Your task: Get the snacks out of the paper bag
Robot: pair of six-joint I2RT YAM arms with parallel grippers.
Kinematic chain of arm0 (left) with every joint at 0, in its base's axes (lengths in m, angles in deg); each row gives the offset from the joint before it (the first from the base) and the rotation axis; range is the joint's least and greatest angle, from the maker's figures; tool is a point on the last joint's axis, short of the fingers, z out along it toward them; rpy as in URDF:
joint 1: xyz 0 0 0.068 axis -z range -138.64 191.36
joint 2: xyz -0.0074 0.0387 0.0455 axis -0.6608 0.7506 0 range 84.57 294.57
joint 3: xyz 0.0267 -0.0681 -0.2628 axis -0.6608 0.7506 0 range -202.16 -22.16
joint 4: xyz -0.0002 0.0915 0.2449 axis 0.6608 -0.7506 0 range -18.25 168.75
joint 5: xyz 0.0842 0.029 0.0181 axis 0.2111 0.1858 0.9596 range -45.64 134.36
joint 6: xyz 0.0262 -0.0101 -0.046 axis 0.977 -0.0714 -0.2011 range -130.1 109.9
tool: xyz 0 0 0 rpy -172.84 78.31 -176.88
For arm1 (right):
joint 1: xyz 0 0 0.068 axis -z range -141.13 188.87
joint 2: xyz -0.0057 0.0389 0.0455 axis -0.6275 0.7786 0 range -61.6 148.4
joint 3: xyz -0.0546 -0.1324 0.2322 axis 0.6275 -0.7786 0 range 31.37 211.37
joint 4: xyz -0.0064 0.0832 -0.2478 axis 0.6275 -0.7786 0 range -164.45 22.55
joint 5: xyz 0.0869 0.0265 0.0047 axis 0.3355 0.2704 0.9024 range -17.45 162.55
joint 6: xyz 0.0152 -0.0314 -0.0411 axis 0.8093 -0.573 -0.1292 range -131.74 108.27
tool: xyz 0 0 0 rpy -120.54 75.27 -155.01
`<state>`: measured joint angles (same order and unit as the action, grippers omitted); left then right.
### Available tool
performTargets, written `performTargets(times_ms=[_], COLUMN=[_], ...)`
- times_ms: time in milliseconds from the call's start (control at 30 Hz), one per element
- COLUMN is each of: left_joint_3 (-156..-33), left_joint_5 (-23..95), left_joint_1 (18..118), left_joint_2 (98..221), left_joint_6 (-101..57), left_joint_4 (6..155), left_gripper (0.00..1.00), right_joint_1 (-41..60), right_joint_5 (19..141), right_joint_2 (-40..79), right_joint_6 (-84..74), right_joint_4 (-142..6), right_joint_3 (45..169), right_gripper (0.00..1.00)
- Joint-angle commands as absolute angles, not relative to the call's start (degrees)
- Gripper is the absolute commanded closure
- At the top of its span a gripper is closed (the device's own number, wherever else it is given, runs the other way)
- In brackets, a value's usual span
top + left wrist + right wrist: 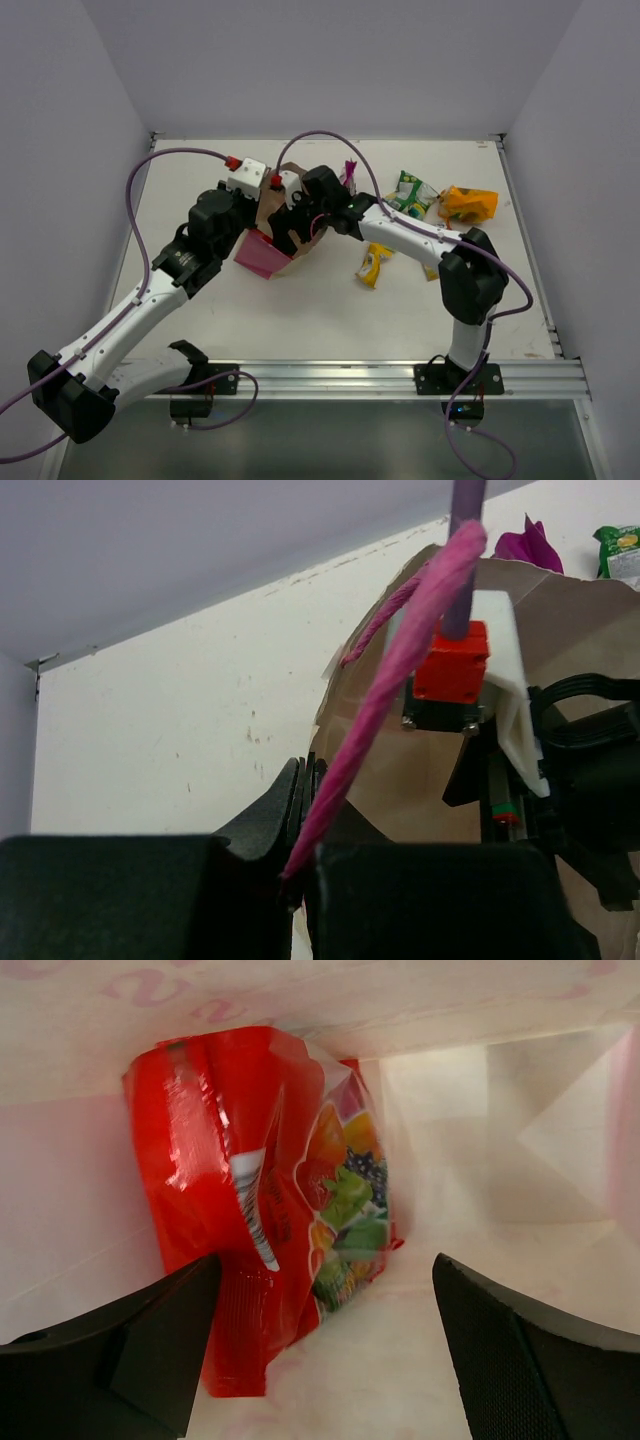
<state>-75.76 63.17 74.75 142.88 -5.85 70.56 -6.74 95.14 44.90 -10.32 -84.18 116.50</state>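
Left gripper (pixel 300 865) is clamped tight on the pink cord handle (pixel 400 670) of the paper bag (pixel 265 252). The cord runs taut up out of the pinch. I read this as the anchor: the handle is held so the bag stays put and its mouth stays spread while the other side works inside. The bag sits left of centre on the table (pixel 330 310) and looks tipped toward the right side, though I can't fix the angle from overhead. Left arm (pixel 130 315) stretches diagonally from its base, wrist bent in over the bag's rim. Right arm (pixel 410 232) is folded hard at the elbow, forearm reaching left, wrist buried in the bag opening. Right gripper (pixel 325 1290) is spread wide and holding nothing, one finger on each side of a red packet (pixel 230 1160) that lies against the bag's inner wall. The left finger is close to the packet's lower corner; contact not clear. Judgement: lined up for a pinch, not yet taken. Already out on the table, right of the bag: purple packet (pixel 348 176), green packet (pixel 412 192), orange packet (pixel 467 203), yellow packet (pixel 374 265). The red one is the only snack I can see inside.
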Motion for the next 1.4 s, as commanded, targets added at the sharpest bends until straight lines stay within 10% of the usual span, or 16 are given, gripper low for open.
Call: performTargets(times_ms=[0, 300, 533, 700, 900, 1167, 1367], left_joint_3=[-76.4, -76.7, -76.7, -76.6, -76.5, -76.6, -76.7], left_joint_5=[62.9, 62.5, 63.0, 63.8, 65.0, 64.0, 63.3], left_joint_1=[74.5, 74.5, 74.5, 74.5, 74.5, 74.5, 74.5], left_joint_2=[142.5, 143.4, 142.8, 142.8, 142.8, 142.7, 142.3], left_joint_6=[-8.5, -11.5, -10.7, -10.4, -7.7, -7.6, -8.0], left_joint_4=[75.4, 75.1, 74.0, 73.4, 74.3, 74.7, 74.4], left_gripper=[1.00, 1.00, 1.00, 1.00, 1.00, 1.00, 1.00], right_joint_1=[-7.4, -9.3, -9.3, -9.3, -9.4, -10.1, -10.1], right_joint_5=[95.2, 95.7, 93.1, 92.5, 90.3, 85.6, 85.4], right_joint_2=[49.0, 53.8, 53.8, 48.3, 46.2, 52.0, 54.1], right_joint_6=[-9.5, -8.5, -8.4, -7.6, -6.3, -5.9, -5.6], right_joint_4=[-86.0, -85.9, -88.3, -94.2, -102.9, -102.4, -95.9], right_joint_3=[117.6, 118.9, 119.3, 121.5, 125.1, 123.4, 122.2], right_gripper=[0.11, 0.17, 0.47, 0.17, 0.04, 0.06, 0.27])
